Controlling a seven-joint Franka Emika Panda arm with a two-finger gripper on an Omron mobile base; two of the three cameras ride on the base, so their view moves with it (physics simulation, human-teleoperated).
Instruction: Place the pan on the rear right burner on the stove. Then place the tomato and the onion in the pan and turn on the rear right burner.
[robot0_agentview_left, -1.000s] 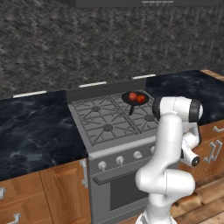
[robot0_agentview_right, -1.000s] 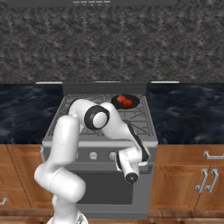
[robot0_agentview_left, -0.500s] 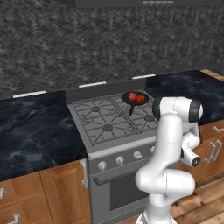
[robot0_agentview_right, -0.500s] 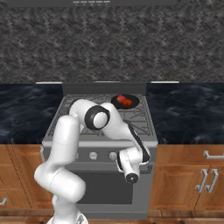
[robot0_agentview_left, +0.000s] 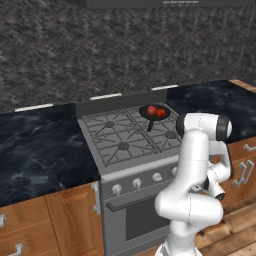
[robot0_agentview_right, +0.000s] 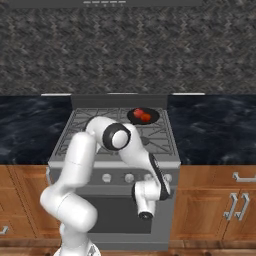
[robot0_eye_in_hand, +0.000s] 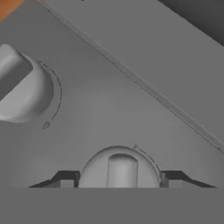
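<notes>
The black pan sits on the stove's rear right burner, handle pointing toward the front. Two small red balls lie in it side by side: the more orange one, the tomato, and the redder one, the onion. From the right they show as tomato and onion. My arm reaches down over the stove's front right corner, hand against the control panel. In the hand view my gripper is shut on a round silver knob, one fingertip on each side.
A second knob sits to the upper left on the grey panel. More knobs and the oven's bar handle line the stove front. Dark marble counters flank the stove, with wooden cabinets below.
</notes>
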